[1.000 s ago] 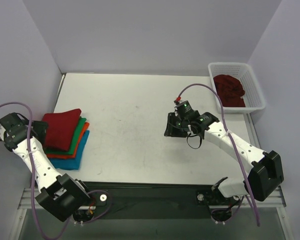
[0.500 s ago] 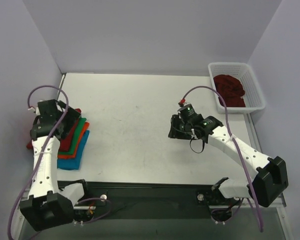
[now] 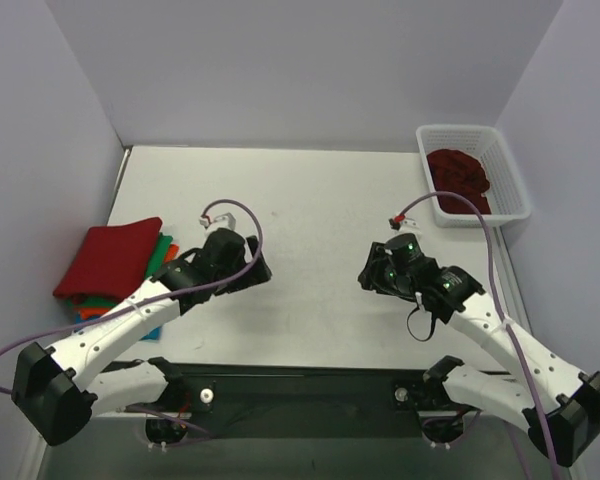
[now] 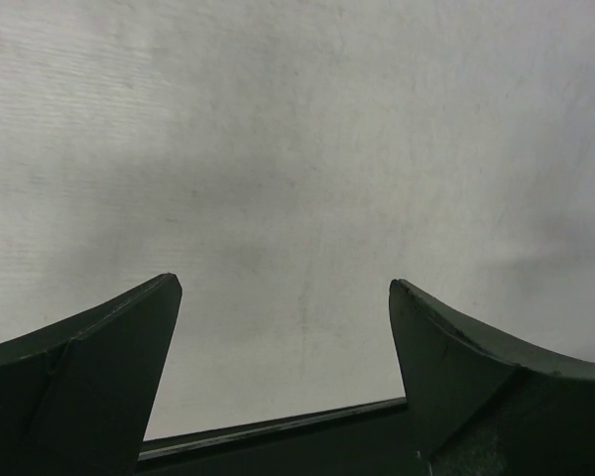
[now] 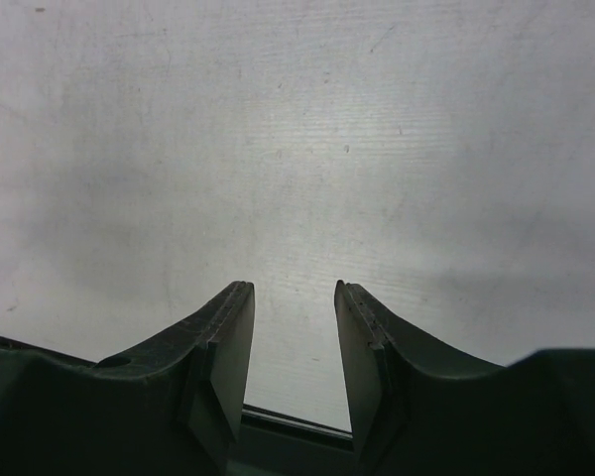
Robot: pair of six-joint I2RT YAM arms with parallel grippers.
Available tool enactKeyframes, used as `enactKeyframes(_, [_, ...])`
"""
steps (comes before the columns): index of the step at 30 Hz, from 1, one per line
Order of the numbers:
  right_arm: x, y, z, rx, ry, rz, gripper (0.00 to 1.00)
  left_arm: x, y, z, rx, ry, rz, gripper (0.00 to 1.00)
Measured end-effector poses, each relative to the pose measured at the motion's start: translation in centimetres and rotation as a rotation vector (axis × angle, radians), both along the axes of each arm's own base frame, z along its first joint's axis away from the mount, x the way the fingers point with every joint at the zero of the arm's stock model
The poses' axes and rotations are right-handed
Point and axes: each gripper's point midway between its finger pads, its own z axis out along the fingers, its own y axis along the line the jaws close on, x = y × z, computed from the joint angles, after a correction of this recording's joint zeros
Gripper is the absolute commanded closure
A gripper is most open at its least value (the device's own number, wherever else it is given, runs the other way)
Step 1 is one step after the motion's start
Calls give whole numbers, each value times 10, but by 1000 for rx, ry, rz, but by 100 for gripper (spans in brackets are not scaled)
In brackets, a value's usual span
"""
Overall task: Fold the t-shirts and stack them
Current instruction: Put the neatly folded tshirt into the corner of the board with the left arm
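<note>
A stack of folded t-shirts point(image 3: 110, 262) lies at the table's left edge, a dark red one on top and green point(image 3: 163, 252), orange and blue edges showing under it. More dark red t-shirts point(image 3: 458, 180) lie crumpled in the white mesh basket point(image 3: 510, 175) at the back right. My left gripper point(image 3: 257, 267) is over bare table right of the stack, and in the left wrist view point(image 4: 284, 286) it is wide open and empty. My right gripper point(image 3: 369, 277) is over the bare table middle, and in the right wrist view point(image 5: 293, 288) it is open by a narrow gap and empty.
The white table point(image 3: 300, 200) is walled at the back and on both sides. The basket stands against the right edge. A black rail runs along the near edge by the arm bases.
My left arm has swung from over the shirt stack to the right, to the table's middle. My right arm has moved a little right and slightly toward the near edge.
</note>
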Motion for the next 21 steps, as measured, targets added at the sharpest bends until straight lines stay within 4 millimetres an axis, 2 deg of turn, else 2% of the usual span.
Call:
enactKeyframes(3, [-5,-9,1,10,-38,-25,59,-17,-28,-13,12,13,-106,3])
enactKeyframes(6, [-10,-19,1,15,-69,-47,58,-25,-44,-19,19,10,-170,3])
enactKeyframes(12, [-14,-31,2,22,-117,-91,58,-25,-50,-21,21,-3,-197,2])
enactKeyframes(21, [-13,-35,-1,3,-124,-103,59,-23,-54,-18,11,-23,-219,3])
